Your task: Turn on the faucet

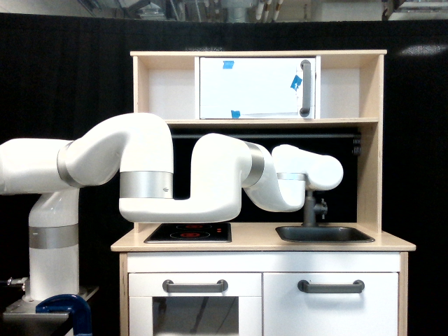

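The white arm (182, 185) is stretched from the exterior view's left across the counter (262, 241), its end effector hidden, state impossible to tell. The faucet (310, 208), beside the sink (323, 233), looks rigid; its small side knob (321, 208) should be gripped.

Matt grey metal faucet (310, 210), glossy white plastic arm (182, 183), pale wood countertop (262, 242).

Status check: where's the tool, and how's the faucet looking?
Tool not visible, hidden behind the arm's last link. Faucet: post and side knob showing, spout covered by the arm. Sink below; nothing seen in the way.
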Controlling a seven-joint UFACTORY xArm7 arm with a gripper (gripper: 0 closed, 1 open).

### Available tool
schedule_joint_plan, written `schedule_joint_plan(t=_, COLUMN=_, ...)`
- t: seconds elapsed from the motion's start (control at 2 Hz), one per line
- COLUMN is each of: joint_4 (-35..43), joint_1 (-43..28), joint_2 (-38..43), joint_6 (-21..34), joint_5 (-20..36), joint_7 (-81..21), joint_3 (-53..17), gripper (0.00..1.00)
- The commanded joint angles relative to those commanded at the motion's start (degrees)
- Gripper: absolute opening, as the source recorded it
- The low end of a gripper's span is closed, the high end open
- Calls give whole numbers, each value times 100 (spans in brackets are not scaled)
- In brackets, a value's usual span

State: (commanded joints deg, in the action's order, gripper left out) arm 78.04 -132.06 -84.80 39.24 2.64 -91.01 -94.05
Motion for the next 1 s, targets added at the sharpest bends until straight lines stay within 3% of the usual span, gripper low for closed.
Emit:
schedule_joint_plan(t=0.5, joint_4=236, joint_1=-42, joint_2=-92, joint_6=187, joint_5=-141, joint_7=77, joint_3=24, gripper=100)
schedule_joint_plan(t=1.0, joint_4=-825, joint_1=1318, joint_2=-94, joint_6=479, joint_5=-281, joint_7=193, joint_3=185, gripper=100)
